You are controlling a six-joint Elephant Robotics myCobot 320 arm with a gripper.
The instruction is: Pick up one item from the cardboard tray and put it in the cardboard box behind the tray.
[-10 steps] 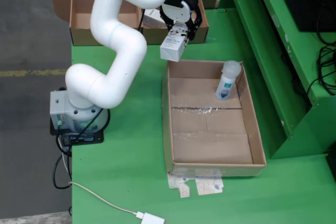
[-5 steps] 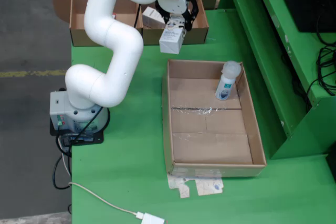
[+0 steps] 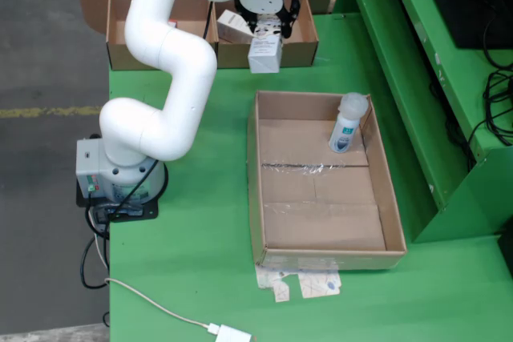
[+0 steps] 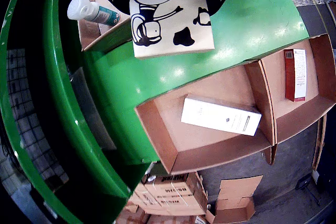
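Observation:
In the overhead view my gripper [image 3: 265, 36] is shut on a white hand cream box [image 3: 264, 54], which hangs over the front wall of the right-hand cardboard box [image 3: 300, 52] behind the tray. The cardboard tray [image 3: 393, 206] holds one white bottle [image 3: 347, 122] in its far right corner. In the wrist view the held hand cream box [image 4: 168, 14], printed with a cow, fills the top. Below it lies the cardboard box [image 4: 157, 140] with a long white carton [image 4: 220, 115] inside. The bottle [image 4: 92, 11] shows at upper left.
A second cardboard box [image 3: 128, 54] stands left of the first; in the wrist view this second box [image 4: 315, 108] holds a red carton [image 4: 295, 74]. A green frame [image 3: 417, 78] rises right of the tray. Paper scraps [image 3: 300, 284] and a white adapter [image 3: 232, 332] lie near the front edge.
The gripper has carried the hand cream box away from the tray's far left corner, towards the back, to the front wall of the right-hand cardboard box. The bottle has stayed put.

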